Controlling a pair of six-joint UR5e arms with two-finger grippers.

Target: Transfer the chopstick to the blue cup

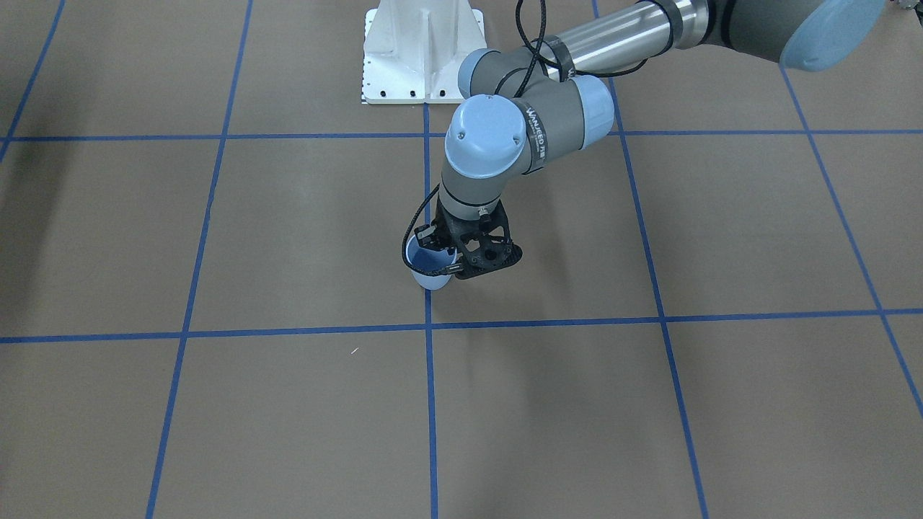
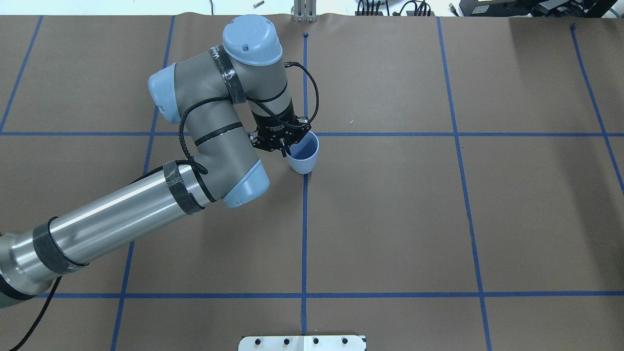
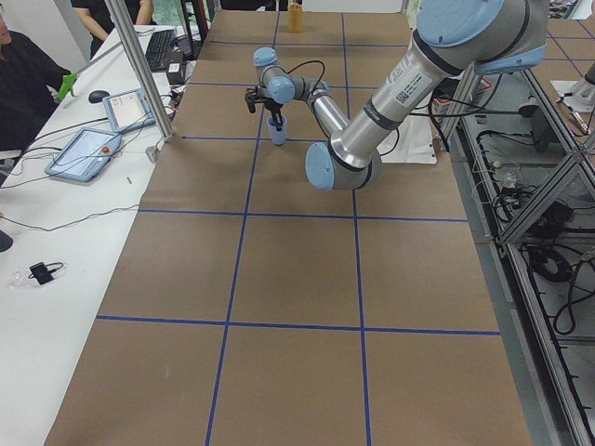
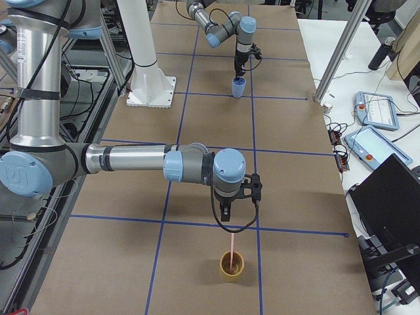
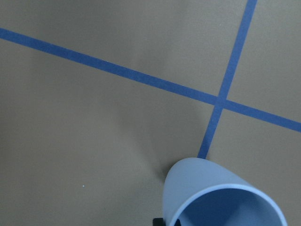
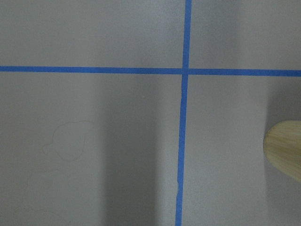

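The blue cup (image 2: 304, 157) stands at a crossing of blue tape lines; it also shows in the front view (image 1: 431, 272) and low in the left wrist view (image 5: 207, 188). My left gripper (image 2: 283, 149) is shut on the blue cup's near rim, one finger inside and one outside. The pale pink chopstick (image 4: 231, 251) stands upright in a tan wooden cup (image 4: 231, 267) at the table's right end. My right gripper (image 4: 239, 211) hangs just above the stick's top. It shows only in the exterior right view, so I cannot tell if it is open or shut.
The white robot base (image 1: 422, 50) sits at the table's robot side. Operators' benches with tablets (image 3: 88, 149) and an aluminium post (image 3: 139, 70) line the far side. The tan cup's rim (image 6: 284, 150) shows at the right wrist view's edge.
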